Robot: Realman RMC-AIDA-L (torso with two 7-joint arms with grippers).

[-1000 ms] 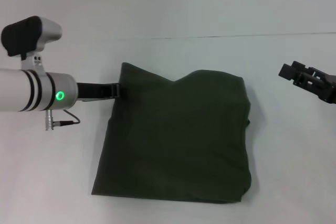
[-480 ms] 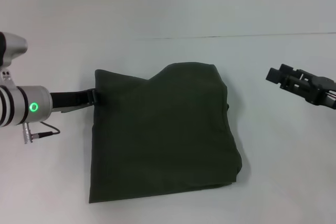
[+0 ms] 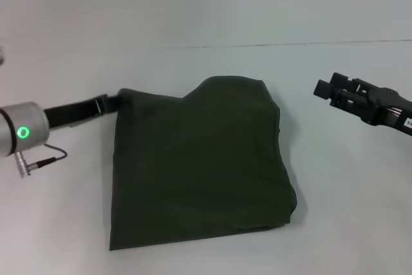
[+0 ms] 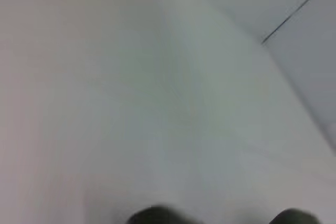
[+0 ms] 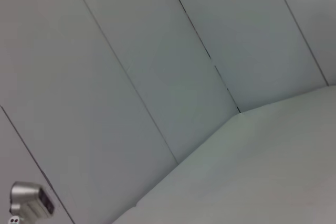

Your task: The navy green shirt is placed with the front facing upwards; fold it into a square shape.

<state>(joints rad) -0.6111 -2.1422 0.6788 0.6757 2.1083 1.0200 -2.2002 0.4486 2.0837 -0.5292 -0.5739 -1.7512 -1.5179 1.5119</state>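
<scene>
Soft, even overhead light is falling across the pale worktop [image 3: 206,4], giving no hard glare. The navy green shirt [image 3: 199,165] is casting only a thin, faint shadow along its edge toward 4 o'clock. A green indicator light is glowing on the left arm at 9 o'clock in the head view. The left wrist view is showing heavy blur, with two dark out-of-focus shapes at 6 o'clock. The right wrist view is looking evenly lit and fairly sharp.

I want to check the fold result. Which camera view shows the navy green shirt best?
The head view: the navy green shirt lies folded into a rough square on the table, fully visible. The left wrist view shows only dark blurred shapes at its edge; the right wrist view shows none of it.
</scene>
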